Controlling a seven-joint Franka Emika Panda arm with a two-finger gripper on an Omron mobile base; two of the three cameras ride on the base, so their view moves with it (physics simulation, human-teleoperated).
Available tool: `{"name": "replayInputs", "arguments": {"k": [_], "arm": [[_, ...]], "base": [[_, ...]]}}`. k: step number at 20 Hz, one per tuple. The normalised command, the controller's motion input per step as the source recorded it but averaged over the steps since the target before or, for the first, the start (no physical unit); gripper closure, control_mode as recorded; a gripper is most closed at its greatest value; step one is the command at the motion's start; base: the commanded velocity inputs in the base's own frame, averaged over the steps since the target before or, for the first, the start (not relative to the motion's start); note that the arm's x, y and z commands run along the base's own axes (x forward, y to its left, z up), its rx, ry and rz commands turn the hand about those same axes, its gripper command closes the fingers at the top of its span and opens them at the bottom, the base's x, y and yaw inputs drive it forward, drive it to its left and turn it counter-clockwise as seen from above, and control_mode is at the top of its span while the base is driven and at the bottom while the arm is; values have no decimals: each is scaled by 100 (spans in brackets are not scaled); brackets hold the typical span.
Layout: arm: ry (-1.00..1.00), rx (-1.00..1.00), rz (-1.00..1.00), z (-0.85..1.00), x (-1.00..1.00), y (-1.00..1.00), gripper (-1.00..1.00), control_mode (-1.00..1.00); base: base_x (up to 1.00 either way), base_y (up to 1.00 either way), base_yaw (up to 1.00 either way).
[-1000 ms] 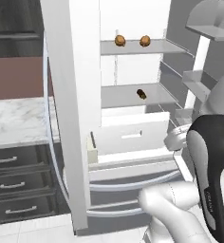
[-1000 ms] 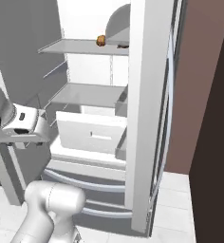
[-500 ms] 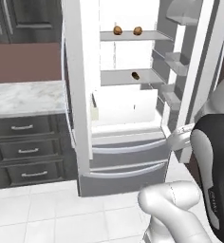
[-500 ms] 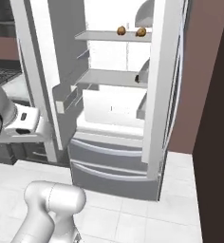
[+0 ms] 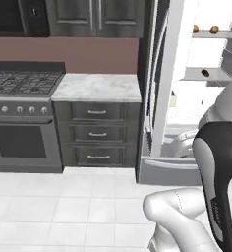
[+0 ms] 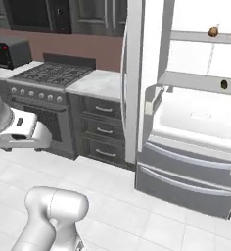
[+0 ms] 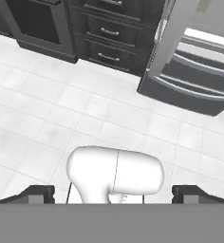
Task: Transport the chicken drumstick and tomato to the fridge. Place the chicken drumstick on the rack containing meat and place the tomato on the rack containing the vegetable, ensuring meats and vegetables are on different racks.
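The white fridge (image 6: 196, 122) stands open on the right, with its door (image 5: 173, 74) swung out and its lower drawers (image 7: 194, 78) in the hand view. Two small brown pieces (image 5: 195, 28) (image 5: 214, 29) lie on the topmost rack (image 6: 205, 38); they are too small to tell which is the chicken drumstick. A small dark item (image 6: 223, 84) sits on the shelf below. The tomato is out of view. My gripper (image 7: 114, 194) hangs over the floor, away from the fridge. It is open, its fingertips (image 7: 38, 193) wide apart with nothing between them.
Left of the fridge is a marble counter (image 5: 96, 86) over dark drawers (image 5: 97, 133), then a gas stove (image 5: 19, 81). A toaster oven (image 6: 7, 51) sits further left. Pale tiled floor (image 7: 61, 104) stretches in front of them.
The whole picture has shifted: the base has backed off and turned left, so the fridge now sits at the right edge and the counter and stove have come into view.
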Motion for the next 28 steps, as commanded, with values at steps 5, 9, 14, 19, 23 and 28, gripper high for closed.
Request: {"name": "replayInputs", "arguments": {"k": [5,9,14,19,23,28], "arm": [[0,0,0,0,0,0,-100,100],[0,0,0,0,0,0,-100,100],[0,0,0,0,0,0,-100,100],[0,0,0,0,0,0,-100,100],[0,0,0,0,0,0,-100,100],[0,0,0,0,0,0,-100,100]], "base": [[-1,46,93],[0,1,100],[13,0,100],[81,0,82],[100,-14,56],[100,-62,44]]}}
